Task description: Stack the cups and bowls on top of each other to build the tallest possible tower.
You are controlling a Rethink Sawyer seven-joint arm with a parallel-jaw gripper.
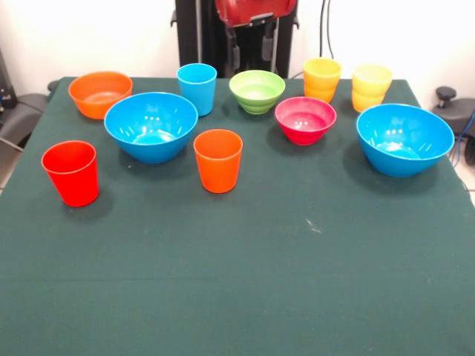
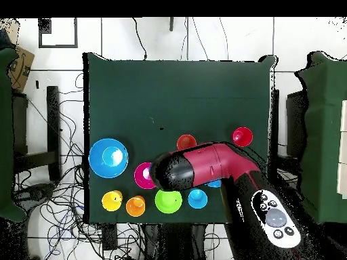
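The arm point(image 2: 203, 166) reaches over the worktop's point(image 1: 237, 282) robot side; its gripper is open and empty, high above the table. Ten vessels stand upright and empty, none stacked. Five bowls: an orange bowl point(image 1: 100, 93), a green bowl point(image 1: 257, 90), a pink-red bowl point(image 1: 305, 119), and two blue bowls, one point(image 1: 151, 125) beside the orange bowl, the other point(image 1: 404, 138) near the opposite edge. Five cups: a red cup point(image 1: 71, 172), an orange cup point(image 1: 218, 159), a light blue cup point(image 1: 197, 87), a yellow-orange cup point(image 1: 321, 79) and a pale yellow cup point(image 1: 371, 87), these last two side by side.
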